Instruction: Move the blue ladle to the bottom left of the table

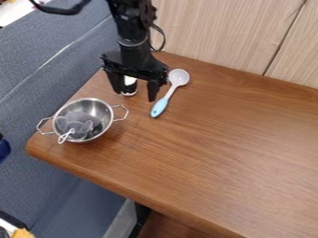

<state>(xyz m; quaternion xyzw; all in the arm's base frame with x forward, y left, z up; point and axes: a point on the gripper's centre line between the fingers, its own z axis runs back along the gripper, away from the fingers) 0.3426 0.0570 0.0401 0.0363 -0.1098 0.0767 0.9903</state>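
My tool point(135, 94) hangs at the upper left with its fingers spread wide, gripping nothing. The blue ladle point(160, 106) lies just to its right on the bench point(229, 148). I'd call this the pick-up step; next I should shift right, straddle the handle and close.

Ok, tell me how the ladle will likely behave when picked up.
The ladle is probably stiff, its slim handle running straight to the head. With that wide head at one end, it may dip there if gripped by the blue end. The narrow, smooth-looking handle might also twist in a grip.
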